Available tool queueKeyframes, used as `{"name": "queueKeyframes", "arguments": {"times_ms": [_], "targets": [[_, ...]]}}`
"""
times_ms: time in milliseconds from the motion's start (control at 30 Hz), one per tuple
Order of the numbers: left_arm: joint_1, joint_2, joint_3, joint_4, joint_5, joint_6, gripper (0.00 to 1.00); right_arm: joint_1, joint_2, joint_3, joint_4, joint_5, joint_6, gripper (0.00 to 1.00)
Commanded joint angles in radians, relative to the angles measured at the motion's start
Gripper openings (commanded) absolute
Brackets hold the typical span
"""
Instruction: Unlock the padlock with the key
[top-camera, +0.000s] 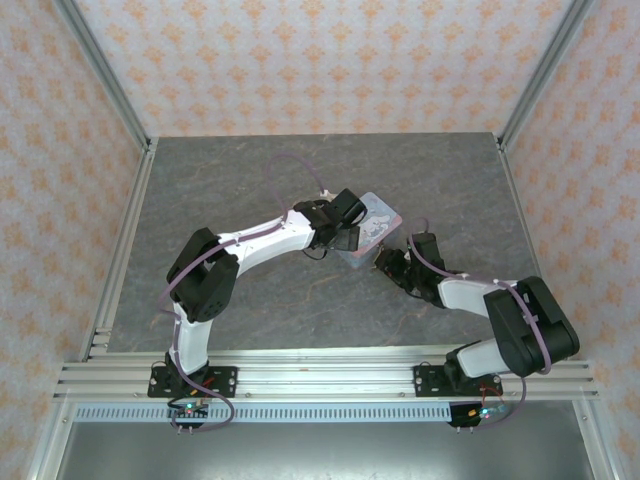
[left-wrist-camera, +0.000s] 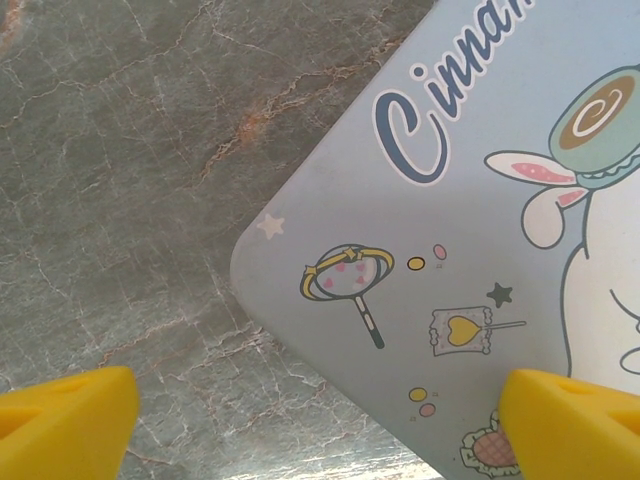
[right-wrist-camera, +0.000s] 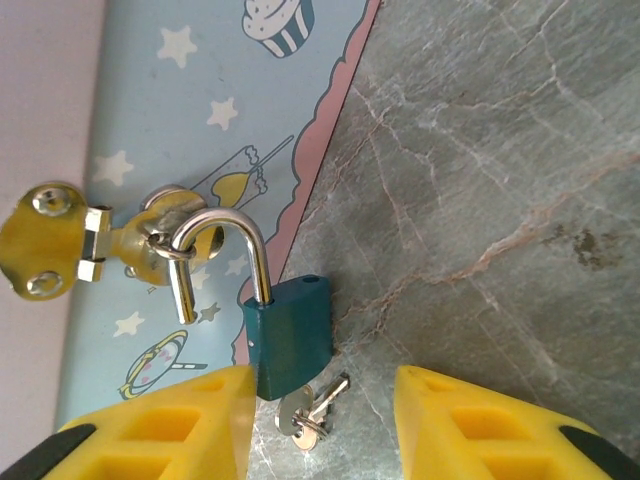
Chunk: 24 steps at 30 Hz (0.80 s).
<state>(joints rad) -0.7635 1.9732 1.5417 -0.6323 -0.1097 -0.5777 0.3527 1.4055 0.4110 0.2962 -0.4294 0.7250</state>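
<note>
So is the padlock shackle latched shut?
No, the padlock shackle has one leg out of the teal body, hooked through the tin's clasp.

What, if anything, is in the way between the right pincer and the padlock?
Nothing visible. The padlock, key in its base, lies just ahead of the open right pincer, its open shackle hooked in the hasp of the tin.
</note>
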Motion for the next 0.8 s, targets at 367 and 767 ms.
{"name": "queueKeyframes", "arguments": {"times_ms": [367, 767], "targets": [[0.018, 0.039, -0.038, -0.016, -0.005, -0.007, 0.94, 0.043, 0.049, 0.064, -0.065, 0.089, 0.005, 0.29], [0.022, 0.043, -0.047, 0.002, 0.010, -0.008, 0.94, 0.043, 0.023, 0.051, -0.105, 0.131, 0.000, 0.05]]}}
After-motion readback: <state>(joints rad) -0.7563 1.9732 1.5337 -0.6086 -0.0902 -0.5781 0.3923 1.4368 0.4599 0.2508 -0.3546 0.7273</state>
